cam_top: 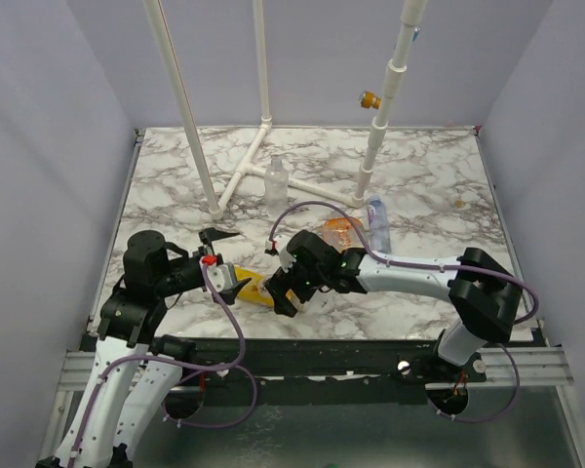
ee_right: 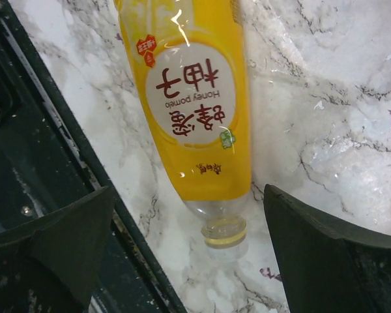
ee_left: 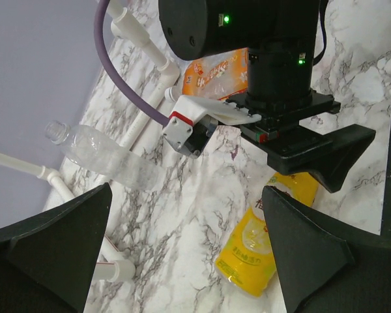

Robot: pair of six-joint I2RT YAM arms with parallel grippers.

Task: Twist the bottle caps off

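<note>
I'm working the yellow-orange bottle (ee_right: 195, 98), which lies at the table's (cam_top: 419, 175) 6 o'clock edge. The right gripper (cam_top: 281, 295) hovers over it, spread wide and empty, and the left gripper (ee_left: 186, 195) is the same. The neck (ee_right: 223, 229) is already capless. Next I'd clamp the body, minding the black rail (ee_right: 45, 150) at 7 o'clock. There's open marble toward 12.

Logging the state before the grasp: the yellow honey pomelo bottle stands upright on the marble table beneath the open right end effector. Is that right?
Not quite. The yellow bottle lies on its side, not upright; the right wrist view shows it flat with its label facing up. The rest holds: it is on the marble table beneath the open right end effector.
</note>
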